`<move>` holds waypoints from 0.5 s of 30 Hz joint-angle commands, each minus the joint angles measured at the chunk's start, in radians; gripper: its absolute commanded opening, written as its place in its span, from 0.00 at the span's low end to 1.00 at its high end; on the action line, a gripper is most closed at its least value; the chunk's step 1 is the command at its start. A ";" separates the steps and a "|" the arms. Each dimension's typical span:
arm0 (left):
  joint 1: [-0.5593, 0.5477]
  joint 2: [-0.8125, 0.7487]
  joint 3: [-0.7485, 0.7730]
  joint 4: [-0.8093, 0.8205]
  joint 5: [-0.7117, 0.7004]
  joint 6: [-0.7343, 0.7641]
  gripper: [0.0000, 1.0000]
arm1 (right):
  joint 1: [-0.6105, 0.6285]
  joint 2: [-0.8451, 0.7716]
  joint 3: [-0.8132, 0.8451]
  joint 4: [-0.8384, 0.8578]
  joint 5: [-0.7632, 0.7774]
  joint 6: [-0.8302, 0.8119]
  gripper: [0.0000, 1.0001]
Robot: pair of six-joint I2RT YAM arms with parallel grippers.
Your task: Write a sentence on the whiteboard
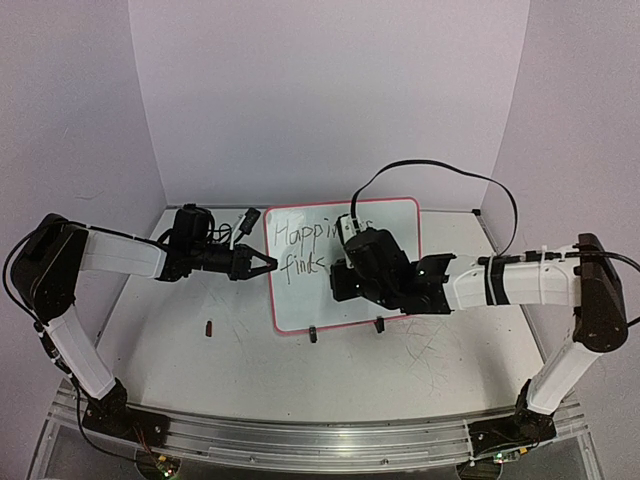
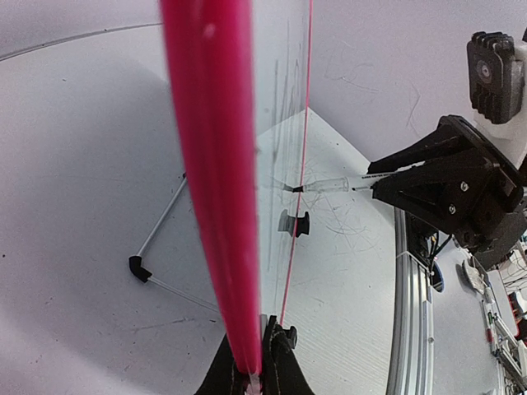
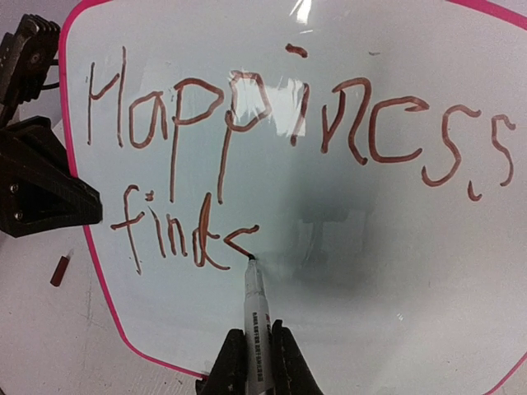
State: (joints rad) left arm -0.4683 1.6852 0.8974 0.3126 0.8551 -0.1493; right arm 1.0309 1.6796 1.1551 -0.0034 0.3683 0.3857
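Observation:
The whiteboard [image 1: 300, 300], pink-framed, stands on the table, and my left gripper [image 1: 266, 265] is shut on its left edge. In the left wrist view that pink edge [image 2: 210, 164] runs up from between the shut fingers of the left gripper [image 2: 254, 366]. My right gripper [image 3: 255, 358] is shut on a white marker [image 3: 254, 321], whose tip touches the whiteboard [image 3: 387, 296] at the end of a half-drawn "s". The sentence [image 3: 288, 115] reads "Happiness" with "find" and that stroke below it, in red-brown. From the top view my right gripper [image 1: 345, 272] covers part of the sentence [image 1: 300, 235].
A small dark red marker cap [image 1: 209, 327] lies on the table left of the board, seen also as a cap [image 3: 59, 270] in the right wrist view. Two black clip feet [image 1: 312, 335] sit on the board's near edge. White walls enclose the table on three sides.

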 commanded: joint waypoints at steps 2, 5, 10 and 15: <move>-0.011 0.031 0.019 -0.060 -0.120 0.060 0.00 | -0.007 -0.039 -0.028 -0.031 0.066 0.027 0.00; -0.012 0.033 0.019 -0.060 -0.118 0.060 0.00 | -0.006 -0.038 -0.033 -0.034 0.055 0.030 0.00; -0.012 0.034 0.020 -0.059 -0.119 0.060 0.00 | 0.001 -0.023 -0.031 -0.035 0.023 0.031 0.00; -0.012 0.034 0.019 -0.061 -0.121 0.062 0.00 | 0.008 -0.005 -0.018 -0.025 0.003 0.028 0.00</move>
State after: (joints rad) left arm -0.4683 1.6882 0.8978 0.3127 0.8558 -0.1493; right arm 1.0339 1.6695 1.1313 -0.0174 0.3736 0.4057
